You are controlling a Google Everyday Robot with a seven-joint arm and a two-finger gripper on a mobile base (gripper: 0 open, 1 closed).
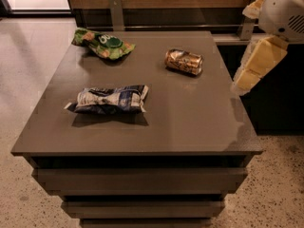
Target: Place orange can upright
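Note:
The orange can (184, 61) lies on its side on the grey table (190, 122), at the back right, its long axis running left to right. It is shiny orange-gold with brown and white markings. My gripper (259, 61), cream-coloured under a white arm housing (285, 6), hangs in the air just past the table's right edge. It is to the right of the can and does not touch it. It holds nothing that I can see.
A green snack bag (102, 43) lies at the back left of the table. A blue-and-white snack bag (109, 99) lies at the middle left. A wooden counter with metal brackets (115, 11) runs behind the table. Speckled floor surrounds it.

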